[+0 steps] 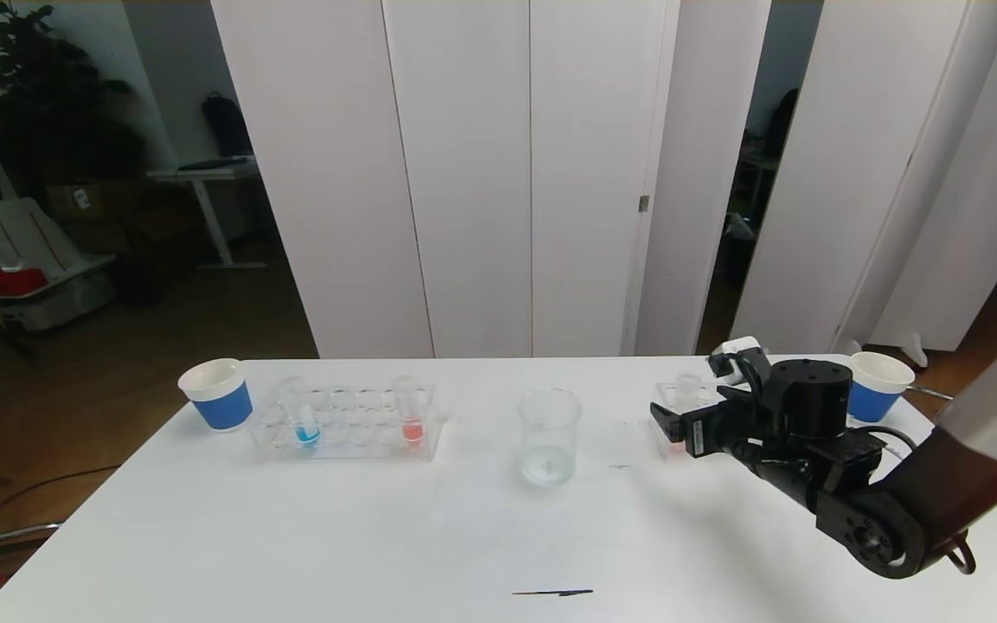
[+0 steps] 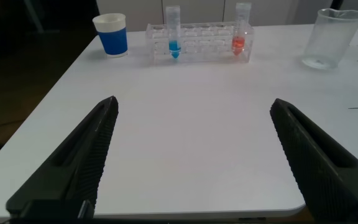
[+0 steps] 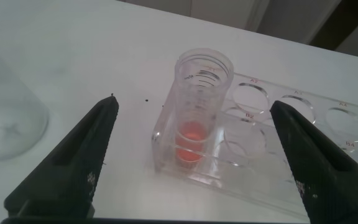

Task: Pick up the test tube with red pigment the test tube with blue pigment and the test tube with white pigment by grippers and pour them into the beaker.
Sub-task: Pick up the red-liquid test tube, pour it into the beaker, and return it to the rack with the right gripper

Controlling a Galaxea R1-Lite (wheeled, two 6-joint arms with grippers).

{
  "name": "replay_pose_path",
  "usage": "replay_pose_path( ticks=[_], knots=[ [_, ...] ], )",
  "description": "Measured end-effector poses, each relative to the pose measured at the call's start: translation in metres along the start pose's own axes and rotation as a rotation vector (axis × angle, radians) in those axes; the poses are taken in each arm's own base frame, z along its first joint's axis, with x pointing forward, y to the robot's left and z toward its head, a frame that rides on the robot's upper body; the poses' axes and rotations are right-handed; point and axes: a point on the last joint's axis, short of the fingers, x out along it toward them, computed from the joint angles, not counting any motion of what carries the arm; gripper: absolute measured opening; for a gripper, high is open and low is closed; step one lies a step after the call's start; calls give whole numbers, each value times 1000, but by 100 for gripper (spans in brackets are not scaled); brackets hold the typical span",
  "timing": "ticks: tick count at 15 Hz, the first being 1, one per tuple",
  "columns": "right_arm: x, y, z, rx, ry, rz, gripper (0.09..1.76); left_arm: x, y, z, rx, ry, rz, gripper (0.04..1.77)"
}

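We see the test tube with blue pigment (image 1: pixel 302 415) standing upright at the left end of a clear rack (image 1: pixel 347 424) on the left half of the white table (image 1: pixel 377 536); its rounded bottom is bright blue. Toward the same rack's right end stands a tube with an orange-red bottom (image 1: pixel 408 410). The beaker (image 1: pixel 549 435) sits near the table's middle, to the right of that rack, with only a faint whitish film at its base. Further right, a second clear rack (image 1: pixel 676 407) holds one tube with red pigment (image 3: pixel 201 109) in its corner hole; the neighbouring holes hold nothing. Our right gripper (image 1: pixel 670 426) hovers just before this tube, jaws wide apart and holding nothing. Our left gripper (image 2: pixel 191 162) hangs low over the table's near left part, jaws likewise spread wide. A blue-banded paper cup (image 1: pixel 217 394) stands beside the left rack, another (image 1: pixel 877 386) behind the right arm.
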Motion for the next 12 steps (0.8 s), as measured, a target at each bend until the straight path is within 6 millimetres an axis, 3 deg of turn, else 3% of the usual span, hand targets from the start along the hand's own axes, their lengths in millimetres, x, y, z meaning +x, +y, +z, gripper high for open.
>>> replay_pose_path(
  ticks=[12],
  knots=[
    [17,10,-1,-4,-26,21,175,0,0,0,0,1,0,175]
  ],
)
